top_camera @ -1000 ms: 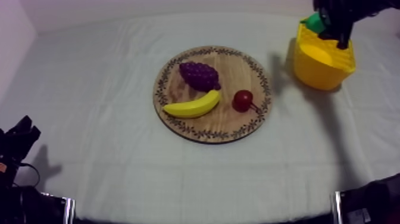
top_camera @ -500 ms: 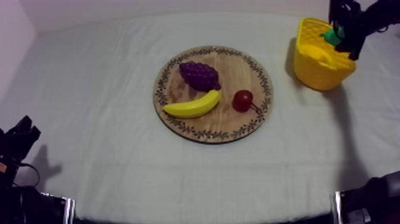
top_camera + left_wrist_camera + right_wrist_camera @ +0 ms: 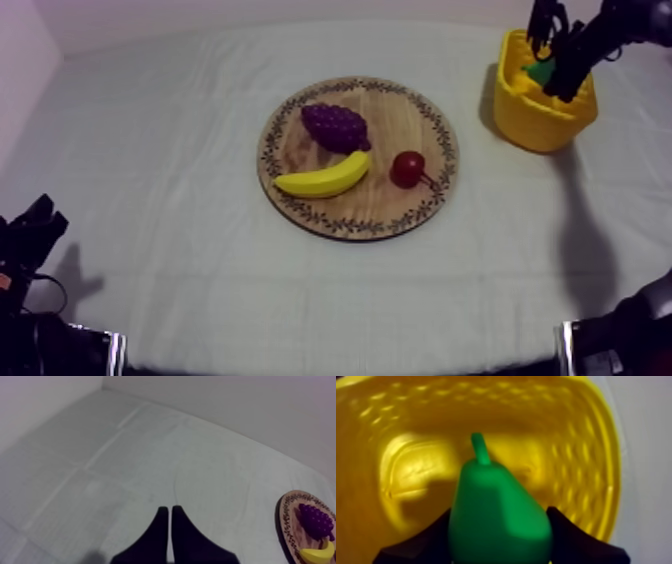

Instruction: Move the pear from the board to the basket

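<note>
The green pear [image 3: 541, 71] hangs inside the mouth of the yellow basket [image 3: 530, 115] at the table's far right. My right gripper [image 3: 553, 60] reaches down from above and is shut on it. In the right wrist view the pear [image 3: 496, 511] stands stem-up between the two black fingers [image 3: 426, 538], over the basket's floor [image 3: 411, 476]. I cannot tell whether the pear touches that floor. My left gripper [image 3: 35, 225] rests low at the table's left edge, shut on nothing, its fingers together as a narrow wedge [image 3: 168, 510].
The round wooden board [image 3: 300, 205] lies mid-table with a bunch of grapes [image 3: 335, 126], a banana [image 3: 322, 177] and a small red fruit [image 3: 407, 168]. Bare cloth separates the board from the basket. Beside the left gripper's cloth, the board's rim [image 3: 286, 521] shows.
My right gripper has carried the pear from the basket's far rim over its opening and lowered it inside. The left arm and the fruit on the board have not moved.
</note>
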